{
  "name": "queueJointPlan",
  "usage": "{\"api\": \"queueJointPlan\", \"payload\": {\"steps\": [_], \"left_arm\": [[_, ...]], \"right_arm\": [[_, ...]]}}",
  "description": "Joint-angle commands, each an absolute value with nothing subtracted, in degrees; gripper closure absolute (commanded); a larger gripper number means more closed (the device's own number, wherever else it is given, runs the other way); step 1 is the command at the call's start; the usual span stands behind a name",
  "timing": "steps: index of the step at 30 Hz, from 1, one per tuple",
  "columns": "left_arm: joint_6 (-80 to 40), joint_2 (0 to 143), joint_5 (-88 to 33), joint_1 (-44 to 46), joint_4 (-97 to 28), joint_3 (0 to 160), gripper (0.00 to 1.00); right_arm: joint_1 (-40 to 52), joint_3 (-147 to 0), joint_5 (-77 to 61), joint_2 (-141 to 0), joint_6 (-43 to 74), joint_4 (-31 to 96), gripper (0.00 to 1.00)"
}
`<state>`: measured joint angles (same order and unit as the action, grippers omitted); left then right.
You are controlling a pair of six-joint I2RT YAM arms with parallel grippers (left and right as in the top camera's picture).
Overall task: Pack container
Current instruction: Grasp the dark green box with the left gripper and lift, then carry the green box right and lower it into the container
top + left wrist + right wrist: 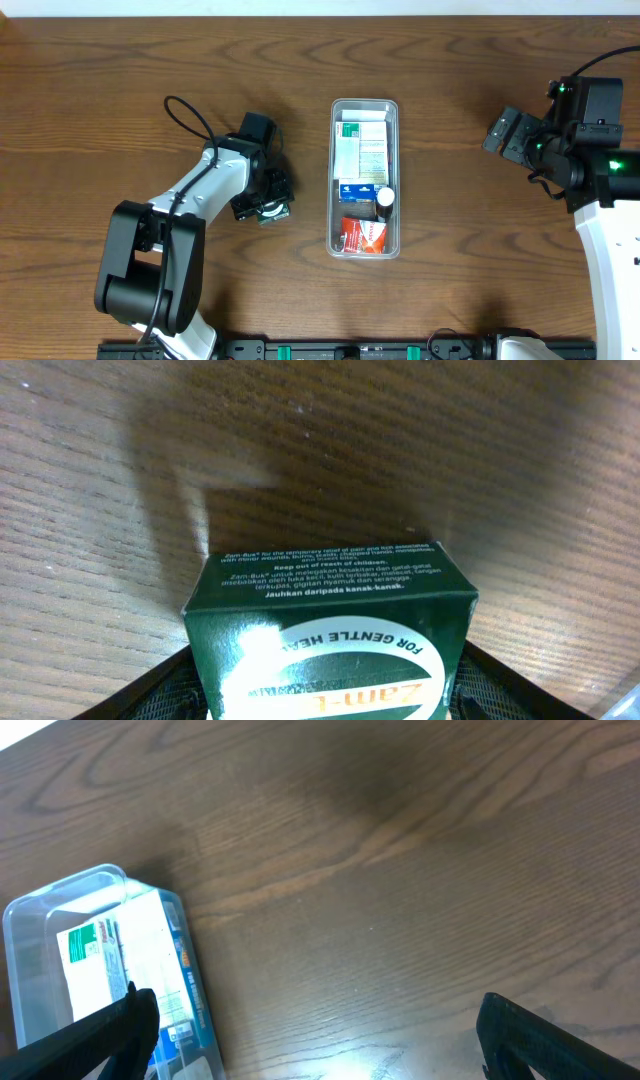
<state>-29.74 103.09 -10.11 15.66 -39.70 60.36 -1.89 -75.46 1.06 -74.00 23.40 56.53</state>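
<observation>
**Q:** What is on the left of the overhead view?

**A:** The left gripper (267, 204) points down at the wooden table (90, 80), left of centre. In the left wrist view, its two fingers (165, 695) press against opposite sides of a dark green box (330, 620) with white print. The box fills the lower middle of that frame. The grip is on the box's side walls, probably so that it can be carried level and lowered into a narrow gap.

**Q:** Where is the container?

**A:** The container (365, 107) lies in the middle of the overhead view with its long side running top to bottom, near the left gripper but apart from it. It is a clear tub and looks nearly full. A white and green box (362, 150) sits in the upper part. Below that are a blue box (357, 190) and a dark bottle with a white cap (385, 198). A red box (364, 234) sits at the lower end. The packing is tight, so the green box would need a free slot, and there is an open space between the blue and red boxes, left of the bottle.

**Q:** And on the right?

**A:** The right gripper (503, 132) hangs at the right of the overhead view, well apart from the tub. In the right wrist view, its fingers (105, 1035) are spread wide with only bare table between them. It seems parked clear of the other arm's path.
</observation>
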Motion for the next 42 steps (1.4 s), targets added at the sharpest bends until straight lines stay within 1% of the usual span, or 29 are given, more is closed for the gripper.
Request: {"api": "queueJointPlan", "payload": {"steps": [1, 8, 11, 14, 15, 18, 19, 22, 25, 28, 35, 42], "left_arm": [[-25.9, 103.5, -9.4, 15.8, -41.7, 61.1, 0.27], [-19.7, 98.9, -9.4, 15.9, -51.2, 67.9, 0.28], [-18.1, 94.6, -9.4, 16.4, -54.6, 70.0, 0.32], [-17.1, 89.2, -9.4, 18.1, -55.5, 70.5, 0.33], [-16.5, 87.6, -8.7, 18.9, -55.7, 70.5, 0.33], [-16.6, 84.6, -1.8, 20.8, -57.2, 70.4, 0.32], [-16.6, 84.4, -1.0, 20.9, -57.3, 70.3, 0.28], [-18.5, 85.6, -0.8, 20.3, -56.3, 69.1, 0.16], [-21.9, 89.0, -0.8, 19.5, -54.2, 67.3, 0.1], [-22.9, 94.0, -1.1, 19.5, -52.4, 67.0, 0.09], [-23.7, 104.0, -1.0, 18.9, -50.0, 67.0, 0.09], [-25.3, 107.7, -1.0, 18.5, -48.5, 67.0, 0.09]], "right_arm": [[-2.4, -75.7, 1.3, -73.9, 23.1, 56.6, 0.01], [-2.4, -75.7, 1.3, -73.9, 23.1, 56.6, 0.01], [-2.4, -75.7, 1.3, -73.9, 23.1, 56.6, 0.01], [-2.4, -75.7, 1.3, -73.9, 23.1, 56.6, 0.01], [-2.4, -75.7, 1.3, -73.9, 23.1, 56.6, 0.01], [-2.4, -75.7, 1.3, -73.9, 23.1, 56.6, 0.01], [-2.4, -75.7, 1.3, -73.9, 23.1, 56.6, 0.01], [-2.4, -75.7, 1.3, -73.9, 23.1, 56.6, 0.01], [-2.4, -75.7, 1.3, -73.9, 23.1, 56.6, 0.01], [-2.5, -75.7, 1.3, -73.9, 23.1, 56.6, 0.01], [-2.4, -75.7, 1.3, -73.9, 23.1, 56.6, 0.01], [-2.4, -75.7, 1.3, -73.9, 23.1, 56.6, 0.01]]}}
